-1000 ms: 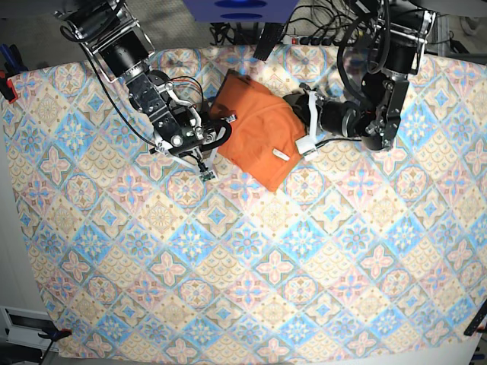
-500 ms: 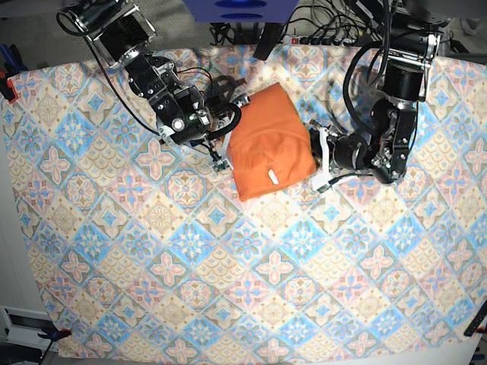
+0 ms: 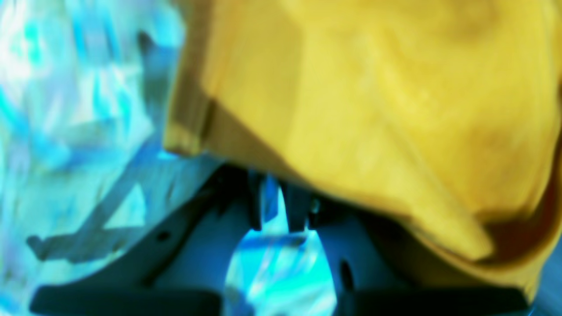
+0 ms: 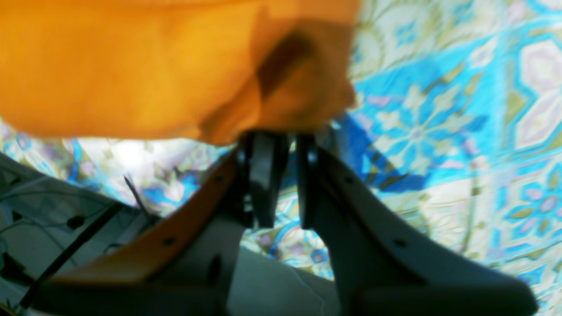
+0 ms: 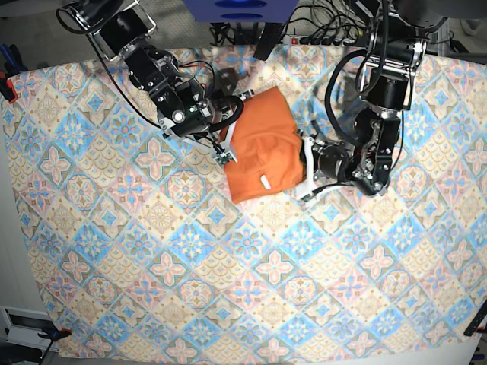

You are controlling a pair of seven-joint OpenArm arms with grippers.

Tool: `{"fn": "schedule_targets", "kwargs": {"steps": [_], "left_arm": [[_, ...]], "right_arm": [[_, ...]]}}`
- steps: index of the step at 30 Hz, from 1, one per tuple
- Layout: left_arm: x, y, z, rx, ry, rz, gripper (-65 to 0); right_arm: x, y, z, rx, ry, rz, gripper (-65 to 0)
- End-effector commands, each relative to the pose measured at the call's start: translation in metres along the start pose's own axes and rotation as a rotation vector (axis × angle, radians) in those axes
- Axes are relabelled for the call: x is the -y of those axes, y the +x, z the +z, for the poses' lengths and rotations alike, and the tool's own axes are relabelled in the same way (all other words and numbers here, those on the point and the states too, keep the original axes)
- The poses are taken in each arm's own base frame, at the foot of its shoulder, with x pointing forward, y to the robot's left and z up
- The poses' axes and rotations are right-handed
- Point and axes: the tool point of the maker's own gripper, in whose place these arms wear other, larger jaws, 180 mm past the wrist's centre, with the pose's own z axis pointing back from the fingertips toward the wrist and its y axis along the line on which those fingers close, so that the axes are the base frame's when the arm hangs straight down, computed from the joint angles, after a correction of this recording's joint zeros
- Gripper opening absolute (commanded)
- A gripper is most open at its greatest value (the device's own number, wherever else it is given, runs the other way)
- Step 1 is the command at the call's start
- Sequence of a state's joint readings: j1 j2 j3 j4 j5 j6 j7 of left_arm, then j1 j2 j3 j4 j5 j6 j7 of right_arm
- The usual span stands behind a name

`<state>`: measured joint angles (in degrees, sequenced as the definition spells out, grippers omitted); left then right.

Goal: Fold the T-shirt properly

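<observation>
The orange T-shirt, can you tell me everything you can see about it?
The T-shirt is plain orange soft cloth, folded into a thick, slightly tilted bundle with a small white tag on top near its lower edge. It lies on the patterned tablecloth, toward the far side. The right gripper and the left gripper sit at opposite edges, jaws nearly together right against the cloth; whether either pinches it is too blurred to tell.
</observation>
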<state>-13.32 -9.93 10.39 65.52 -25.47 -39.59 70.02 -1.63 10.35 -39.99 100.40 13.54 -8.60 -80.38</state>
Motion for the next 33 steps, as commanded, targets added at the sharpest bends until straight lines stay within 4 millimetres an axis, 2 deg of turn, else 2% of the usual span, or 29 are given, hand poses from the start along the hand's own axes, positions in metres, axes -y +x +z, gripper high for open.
{"fn": "schedule_targets", "kwargs": {"steps": [1,7,10,13,19,23,25,26,28,30,33], "left_arm": [[0.002,0.014,0.003,0.034,-0.008,-0.017,-56.2],[0.001,0.036,0.009,0.068,-0.001,-0.038,-56.2],[-0.002,0.035,0.011,0.065,0.008,-0.039,-56.2],[-0.027,0.023,0.026,0.063,0.058,-0.005,-56.9],[-0.07,-0.004,0.056,0.041,0.152,0.043,-56.9],[-0.087,-0.021,0.069,0.006,0.195,0.047,-56.9],[-0.09,-0.035,0.072,-0.012,0.207,0.055,-56.9],[-0.093,-0.039,0.08,-0.014,0.23,0.035,-56.9],[-0.087,-0.049,0.09,-0.017,0.26,-0.016,-56.9],[-0.081,-0.054,0.105,-0.007,0.298,-0.074,-56.9],[-0.075,-0.068,0.139,0.042,0.381,-0.092,-56.9]], "right_arm": [[-0.001,0.01,0.005,0.034,0.004,0.004,-56.8],[-0.004,0.004,0.004,0.023,0.007,0.004,-56.8],[-0.002,0.004,0.004,0.026,0.004,-0.002,-56.8],[0.0,0.016,0.017,0.082,0.002,-0.01,-56.8],[0.05,0.04,0.049,0.213,-0.072,-0.246,-56.9],[0.062,0.042,0.053,0.229,-0.09,-0.299,-56.9],[0.065,0.042,0.054,0.233,-0.1,-0.308,-56.9],[0.069,0.042,0.056,0.237,-0.105,-0.32,-56.9],[0.083,0.04,0.059,0.247,-0.127,-0.386,-56.9],[0.099,0.025,0.058,0.231,-0.154,-0.504,-57.2],[0.127,0.002,0.065,0.234,-0.203,-0.674,-61.2]]}}
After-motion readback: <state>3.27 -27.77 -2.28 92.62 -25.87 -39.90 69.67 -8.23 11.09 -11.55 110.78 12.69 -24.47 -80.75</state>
